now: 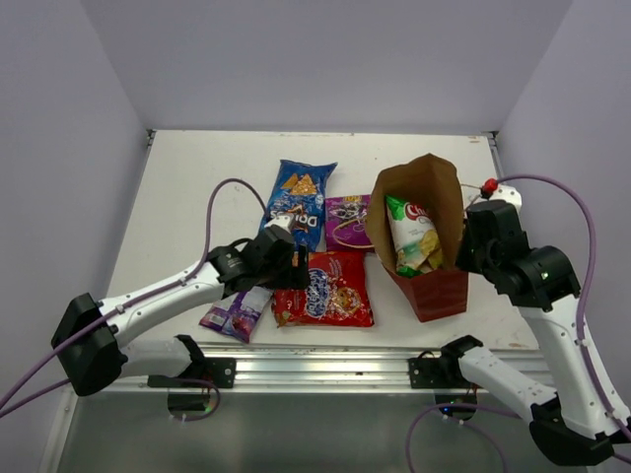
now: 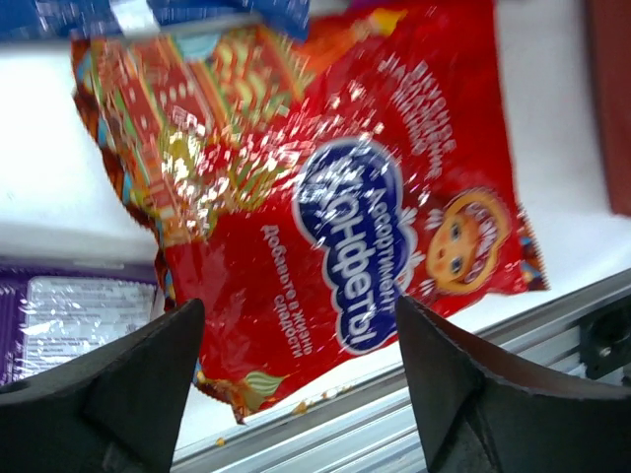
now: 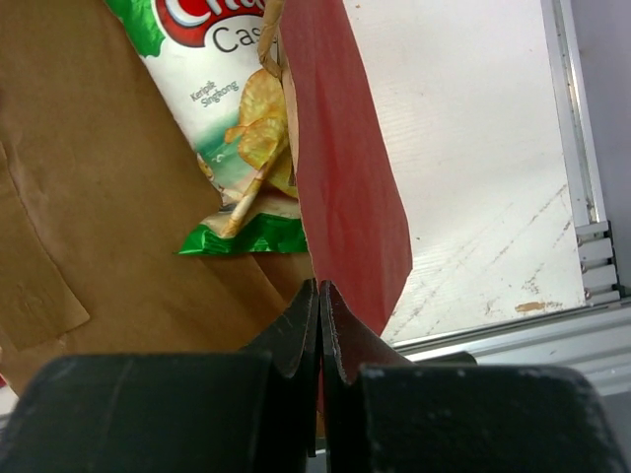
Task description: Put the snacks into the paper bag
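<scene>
A: Who has the paper bag [image 1: 434,187]?

B: The right gripper [image 3: 318,296]. Its fingers are pressed together on the bag's red wall, which keeps the mouth open above the worktop [image 1: 177,197].

A: And the next one in?

B: Probably the large red cookie bag [image 1: 325,291], just left of the paper bag. The left gripper [image 2: 298,307] hangs over it with its fingers apart and empty. I'd pinch a foil edge, not the slippery middle, lift it clear of the rim, then feed it in narrow end first.

A: Any writing?

B: It says "конфеты" on that one. The blue pack [image 1: 298,202], farther left of the paper bag, says "Doritos". The green-white chips [image 1: 412,236] inside the bag read "Keripik Singkong". The purple square bag [image 1: 347,222] and the small purple packet [image 1: 235,313] are too small to read, I think.
</scene>
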Tool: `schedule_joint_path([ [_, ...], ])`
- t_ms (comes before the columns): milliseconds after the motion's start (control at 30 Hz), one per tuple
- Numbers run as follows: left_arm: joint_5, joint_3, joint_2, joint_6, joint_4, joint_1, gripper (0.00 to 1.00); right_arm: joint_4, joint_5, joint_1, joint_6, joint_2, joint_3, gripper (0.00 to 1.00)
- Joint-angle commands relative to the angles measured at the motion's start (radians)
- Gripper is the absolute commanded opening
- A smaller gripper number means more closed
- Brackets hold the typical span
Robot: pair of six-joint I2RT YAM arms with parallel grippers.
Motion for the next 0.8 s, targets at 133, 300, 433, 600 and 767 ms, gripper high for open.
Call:
schedule_joint_path([
  [133, 0.063, -0.121, -0.04, -0.079, 0.144, 0.0, 0.86, -0.023, 0.017, -0.002, -0.019, -0.012, 0.047, 0.0],
  [300, 0.017, -0.184, -0.018, -0.117, 0.12, 0.001, 0.85, -0.034, 0.022, -0.002, -0.019, -0.02, 0.049, 0.0],
  [433, -0.068, -0.178, -0.014, -0.163, 0.028, 0.001, 0.85, -0.043, 0.029, -0.002, -0.019, -0.025, 0.05, 0.0],
  [600, -0.098, -0.204, -0.029, -0.18, 0.034, 0.001, 0.84, -0.045, 0.026, -0.002, -0.019, -0.028, 0.041, 0.0],
  [767, -0.019, -0.257, 0.057, -0.157, 0.115, 0.001, 0.85, -0.045, 0.026, -0.002, -0.02, -0.026, 0.043, 0.0],
])
